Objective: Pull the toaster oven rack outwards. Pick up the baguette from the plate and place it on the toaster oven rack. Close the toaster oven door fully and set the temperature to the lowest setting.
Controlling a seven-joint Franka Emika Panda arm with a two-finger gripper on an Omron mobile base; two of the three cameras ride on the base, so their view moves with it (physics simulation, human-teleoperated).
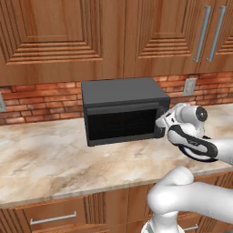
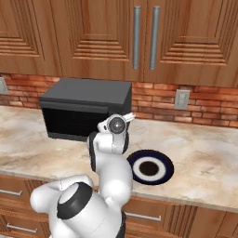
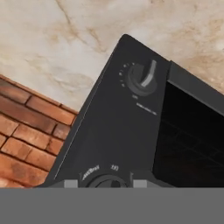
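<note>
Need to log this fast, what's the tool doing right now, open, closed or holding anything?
Tool: right up at a higher knob on the toaster oven control strip, fingertips either side of it; whether it grips the knob cannot be told.

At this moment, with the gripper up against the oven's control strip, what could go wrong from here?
1. The boxy dark grey toaster oven has two knobs on its strip: the gripper straddles the near knob, while another pointer knob sits farther along. Turning the wrong one would miss the temperature setting.
2. The jaws look only partly closed around that knob; a loose grip could slip without turning it.
3. The navy-rimmed round plate lies near the arm's elbow; a wide swing might knock it.
</note>
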